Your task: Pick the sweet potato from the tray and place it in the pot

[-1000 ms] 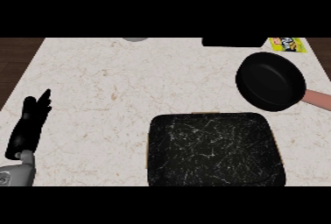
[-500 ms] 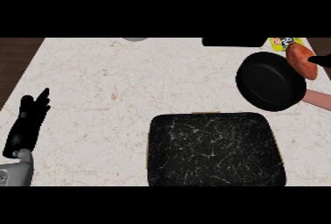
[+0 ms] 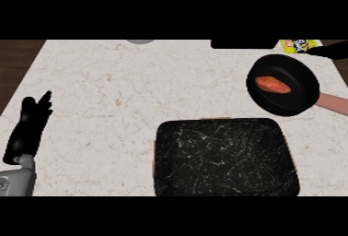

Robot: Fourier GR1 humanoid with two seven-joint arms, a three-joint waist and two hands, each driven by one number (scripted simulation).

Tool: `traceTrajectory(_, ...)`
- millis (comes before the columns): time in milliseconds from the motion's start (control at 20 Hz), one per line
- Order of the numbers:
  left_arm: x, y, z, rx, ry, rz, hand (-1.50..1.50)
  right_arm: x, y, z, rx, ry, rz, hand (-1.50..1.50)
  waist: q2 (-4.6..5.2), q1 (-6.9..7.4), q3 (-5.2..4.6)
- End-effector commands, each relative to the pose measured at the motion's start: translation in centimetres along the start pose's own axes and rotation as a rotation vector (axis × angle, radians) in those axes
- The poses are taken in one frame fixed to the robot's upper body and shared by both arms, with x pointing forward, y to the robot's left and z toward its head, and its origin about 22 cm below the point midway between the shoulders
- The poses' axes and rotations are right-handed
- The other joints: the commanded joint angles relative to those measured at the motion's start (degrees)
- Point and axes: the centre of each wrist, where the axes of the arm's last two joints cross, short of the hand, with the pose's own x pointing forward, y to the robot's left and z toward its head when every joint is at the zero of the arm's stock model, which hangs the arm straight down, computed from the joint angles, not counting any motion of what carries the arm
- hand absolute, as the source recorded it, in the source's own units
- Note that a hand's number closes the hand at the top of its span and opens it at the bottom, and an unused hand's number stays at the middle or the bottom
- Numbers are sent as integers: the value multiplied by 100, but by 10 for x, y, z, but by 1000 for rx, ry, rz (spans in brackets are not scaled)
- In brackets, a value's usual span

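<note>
The sweet potato [image 3: 273, 85] lies inside the pot [image 3: 293, 99], a round black vessel at the far right of the pale marbled tabletop [image 3: 122, 87]; it rests a little left of the pot's middle, its orange length slanting from upper left to lower right. A pinkish handle [image 3: 333, 102] juts from the pot's right side toward the right edge of the view. Near the middle and nearer the viewer sits the tray [image 3: 224, 159], a dark square with rounded corners and a white-veined surface, with nothing visible on it; it is just near-left of the pot and apart from it. The left hand [image 3: 28, 131] shows at the left edge, resting over the tabletop with its black fingers straight and pointing away, holding nothing, its grey forearm [image 3: 15, 182] coming in from the near left corner. At the far right corner a dark shape [image 3: 331, 49] reaches in from the right edge, beside a yellow packet [image 3: 299, 45]; whether it is the right hand, and how its fingers stand, cannot be told. A small grey round object [image 3: 141, 41] sits at the far edge.
</note>
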Motion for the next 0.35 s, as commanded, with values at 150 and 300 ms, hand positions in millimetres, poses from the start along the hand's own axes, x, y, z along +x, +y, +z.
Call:
traceTrajectory(150,3,-9,5,3,9,-7,0,-36,-47,13,-249,-5,-213,-150,-17,-62,2)
traceTrajectory(300,-2,4,-7,2,-3,1,0,-37,-89,16,-314,-23,-246,-150,15,-30,-1)
